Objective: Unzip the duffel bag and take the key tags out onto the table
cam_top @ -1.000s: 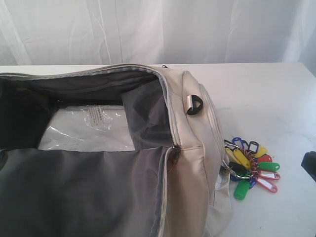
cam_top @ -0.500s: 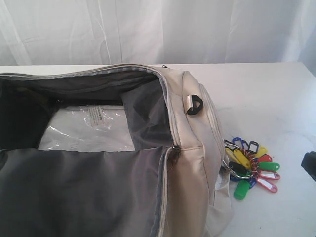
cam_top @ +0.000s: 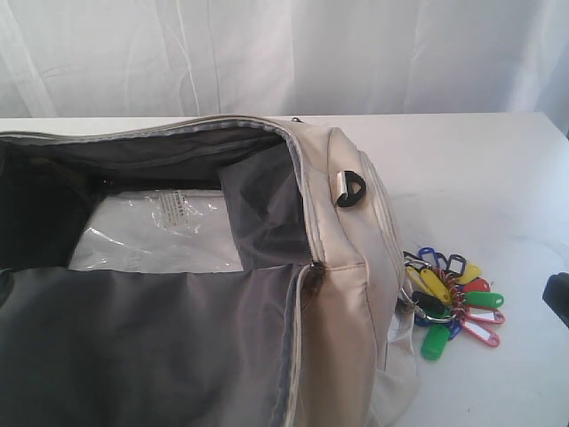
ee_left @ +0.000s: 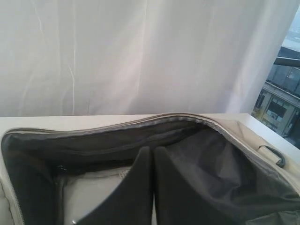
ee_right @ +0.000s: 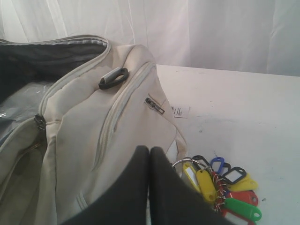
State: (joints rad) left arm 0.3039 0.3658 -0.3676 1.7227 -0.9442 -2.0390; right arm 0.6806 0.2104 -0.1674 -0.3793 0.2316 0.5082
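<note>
The cream-white duffel bag [cam_top: 342, 267] lies unzipped, its grey lining [cam_top: 142, 347] spread wide and a clear plastic sheet [cam_top: 160, 231] showing inside. The key tags [cam_top: 453, 302] rest on the table [cam_top: 480, 178] just beside the bag's right end; they also show as key tags [ee_right: 225, 187] in the right wrist view. My right gripper [ee_right: 149, 150] is shut and empty, hovering by the bag's end next to the tags; only a dark part [cam_top: 557, 298] of it shows at the exterior view's right edge. My left gripper [ee_left: 153, 150] is shut and empty above the bag's open mouth [ee_left: 117, 140].
A dark D-ring [cam_top: 350, 189] sits on the bag's end. A white paper tag [ee_right: 180, 111] lies on the table past the bag. White curtain [cam_top: 284, 53] backs the table. Bare tabletop stretches to the right of the bag.
</note>
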